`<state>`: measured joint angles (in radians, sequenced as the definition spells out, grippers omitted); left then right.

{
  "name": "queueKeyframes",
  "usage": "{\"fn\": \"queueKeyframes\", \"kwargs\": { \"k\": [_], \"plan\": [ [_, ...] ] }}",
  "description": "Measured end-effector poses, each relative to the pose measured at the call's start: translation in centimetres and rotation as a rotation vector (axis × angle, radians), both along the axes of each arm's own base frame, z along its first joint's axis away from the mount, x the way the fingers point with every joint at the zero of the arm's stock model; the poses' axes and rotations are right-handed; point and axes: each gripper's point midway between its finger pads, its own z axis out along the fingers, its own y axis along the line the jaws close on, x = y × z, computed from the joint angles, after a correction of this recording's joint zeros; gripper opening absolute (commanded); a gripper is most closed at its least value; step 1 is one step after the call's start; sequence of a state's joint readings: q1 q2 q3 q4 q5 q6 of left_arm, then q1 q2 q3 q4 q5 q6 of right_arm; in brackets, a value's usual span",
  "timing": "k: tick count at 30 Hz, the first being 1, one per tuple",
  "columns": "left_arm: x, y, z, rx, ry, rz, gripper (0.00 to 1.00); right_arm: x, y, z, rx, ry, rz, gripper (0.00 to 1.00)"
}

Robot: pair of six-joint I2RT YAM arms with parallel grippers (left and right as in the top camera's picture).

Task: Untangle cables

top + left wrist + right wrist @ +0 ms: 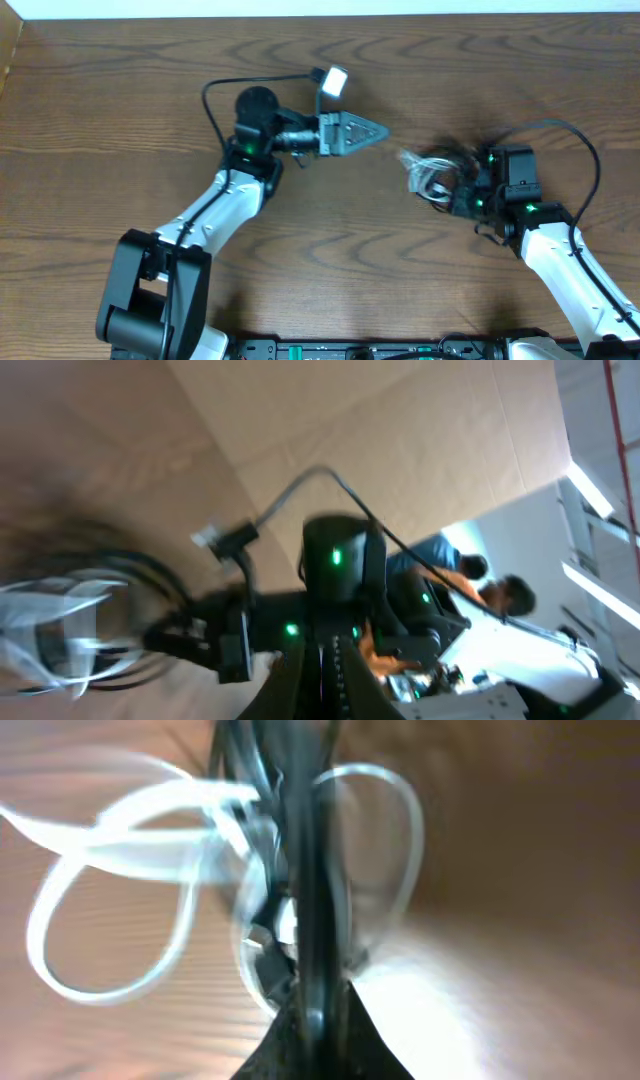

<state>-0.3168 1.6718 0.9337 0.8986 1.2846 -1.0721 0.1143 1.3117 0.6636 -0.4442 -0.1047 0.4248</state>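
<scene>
The cables form a small looped bundle (428, 170) on the wooden table, right of centre, with white loops (416, 172) showing among black cord. My right gripper (455, 190) is at the bundle's right side. In the right wrist view its fingers (312, 1010) are shut on the black cable (300, 870), with blurred white loops (130, 840) around it. My left gripper (378, 130) points level to the right, high above the table, shut and empty. In the left wrist view its fingers (335, 680) face the right arm, with the blurred bundle (60, 625) off to the left.
The thick black arm wires (215, 90) (575, 135) arc over each arm, one over the left arm and one over the right arm. The table's far edge (320, 16) runs along the top. The right arm (335, 560) fills the middle of the left wrist view.
</scene>
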Motion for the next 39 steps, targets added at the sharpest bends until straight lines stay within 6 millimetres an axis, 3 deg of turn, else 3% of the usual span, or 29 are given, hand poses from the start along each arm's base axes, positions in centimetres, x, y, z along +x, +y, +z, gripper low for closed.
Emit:
{"fn": "queueKeyframes", "kwargs": {
  "k": [4, 7, 9, 11, 13, 17, 21, 27, 35, 39],
  "plan": [
    [1.9, 2.7, 0.0, 0.001, -0.004, 0.068, 0.08, -1.2, -3.1, -0.8, -0.104, 0.062, -0.198, 0.01],
    [2.7, 4.5, 0.0, 0.003, -0.005, 0.091, 0.08, -1.1, -3.6, -0.8, -0.111, 0.054, -0.248, 0.01],
    [2.6, 5.2, -0.1, 0.006, -0.013, 0.078, 0.22, -0.6, -3.6, -0.6, -0.103, 0.035, -0.254, 0.01],
    [1.9, 5.3, -0.1, 0.010, -0.034, 0.038, 0.28, 0.1, -3.1, -0.2, -0.082, 0.005, -0.241, 0.01],
    [1.1, 5.2, -0.2, 0.013, -0.058, -0.010, 0.31, 1.1, -2.2, 0.3, -0.045, -0.038, -0.193, 0.01],
    [-0.1, 5.0, -0.3, 0.016, -0.095, -0.076, 0.43, 3.1, 1.6, 2.2, 0.086, -0.153, 0.035, 0.01],
    [-0.8, 5.1, -1.0, 0.017, -0.126, -0.099, 0.53, 2.8, 4.6, 3.3, 0.196, -0.188, 0.208, 0.01],
    [-1.9, 5.1, -3.1, 0.022, -0.149, -0.114, 0.68, 2.0, 7.2, 4.5, 0.314, -0.214, 0.339, 0.01],
    [-3.7, 5.3, -6.2, 0.027, -0.231, -0.118, 0.70, 1.2, 11.1, 8.5, 0.524, -0.339, 0.569, 0.01],
    [-4.0, 5.4, -6.8, 0.027, -0.267, -0.117, 0.70, 0.5, 12.5, 10.8, 0.621, -0.411, 0.685, 0.01]
  ]
}}
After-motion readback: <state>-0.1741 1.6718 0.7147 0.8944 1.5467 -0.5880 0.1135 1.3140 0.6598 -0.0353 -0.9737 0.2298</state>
